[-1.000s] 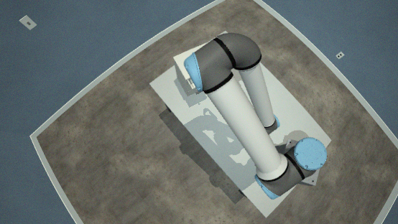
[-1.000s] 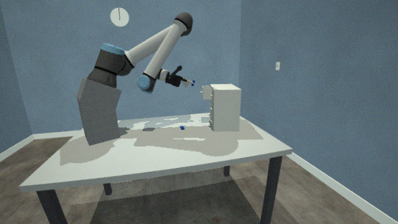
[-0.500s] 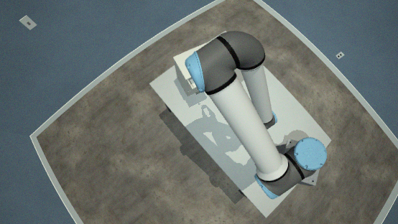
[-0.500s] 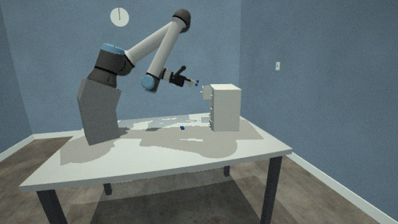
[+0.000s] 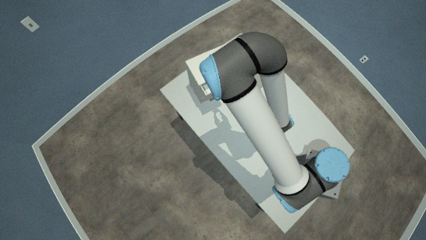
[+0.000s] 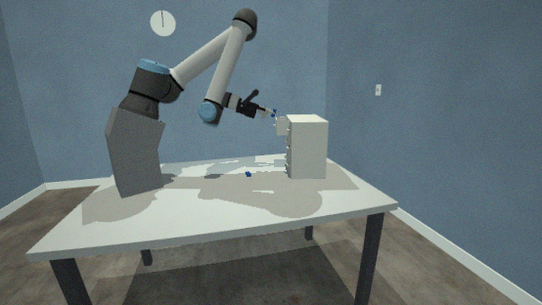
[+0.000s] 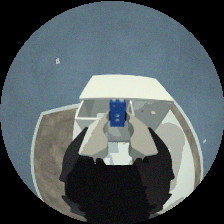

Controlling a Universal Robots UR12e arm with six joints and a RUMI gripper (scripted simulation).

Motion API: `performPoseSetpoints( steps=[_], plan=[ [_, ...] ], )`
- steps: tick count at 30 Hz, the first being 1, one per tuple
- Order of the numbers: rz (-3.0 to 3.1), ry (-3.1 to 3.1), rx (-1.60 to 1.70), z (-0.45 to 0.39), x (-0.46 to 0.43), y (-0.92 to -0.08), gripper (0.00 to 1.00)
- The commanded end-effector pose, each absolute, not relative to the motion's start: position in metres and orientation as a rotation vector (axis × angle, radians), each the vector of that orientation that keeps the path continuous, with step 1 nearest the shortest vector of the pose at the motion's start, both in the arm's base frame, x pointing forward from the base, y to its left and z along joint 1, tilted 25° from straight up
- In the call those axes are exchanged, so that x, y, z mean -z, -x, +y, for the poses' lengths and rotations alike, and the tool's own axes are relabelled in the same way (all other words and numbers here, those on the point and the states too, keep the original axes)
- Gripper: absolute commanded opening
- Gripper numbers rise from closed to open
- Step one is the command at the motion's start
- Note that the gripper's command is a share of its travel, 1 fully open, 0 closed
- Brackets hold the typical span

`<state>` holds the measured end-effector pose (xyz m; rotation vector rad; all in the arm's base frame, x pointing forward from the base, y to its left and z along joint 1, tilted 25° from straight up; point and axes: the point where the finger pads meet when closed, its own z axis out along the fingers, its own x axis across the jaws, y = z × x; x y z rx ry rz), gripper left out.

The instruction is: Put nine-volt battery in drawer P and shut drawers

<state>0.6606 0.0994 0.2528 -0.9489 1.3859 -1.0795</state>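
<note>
My gripper (image 6: 272,113) (image 7: 117,111) is shut on the nine-volt battery (image 6: 274,111) (image 7: 118,111), a blue block with its pale terminals pointing away from the gripper. The white chest (image 5: 194,70) (image 6: 308,149) (image 7: 125,89) stands upright at the table's far end. One top drawer (image 6: 281,126) (image 7: 80,127) is pulled partly out on the left side of its front in the wrist view. The battery is above and just before the open drawer. Any letter on the drawer cannot be read. The arm hides the gripper in the top view.
A small blue object (image 6: 248,174) lies on the white table (image 5: 284,221) (image 6: 196,227) between the arm's base and the chest. Small handles of further drawers show on the chest's front, below and beside the open drawer. The arm reaches over the table.
</note>
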Motion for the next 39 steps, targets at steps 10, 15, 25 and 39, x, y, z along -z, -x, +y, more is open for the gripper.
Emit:
performPoseSetpoints(
  steps=[10,15,25,39],
  plan=[
    [1.386,0.949,1.08,0.095,-0.261,-0.684,0.13],
    [1.386,0.949,1.08,0.093,-0.264,-0.692,0.13],
    [1.386,0.949,1.08,0.092,-0.267,-0.701,0.13],
    [1.386,0.949,1.08,0.09,-0.269,-0.706,0.13]
  ],
)
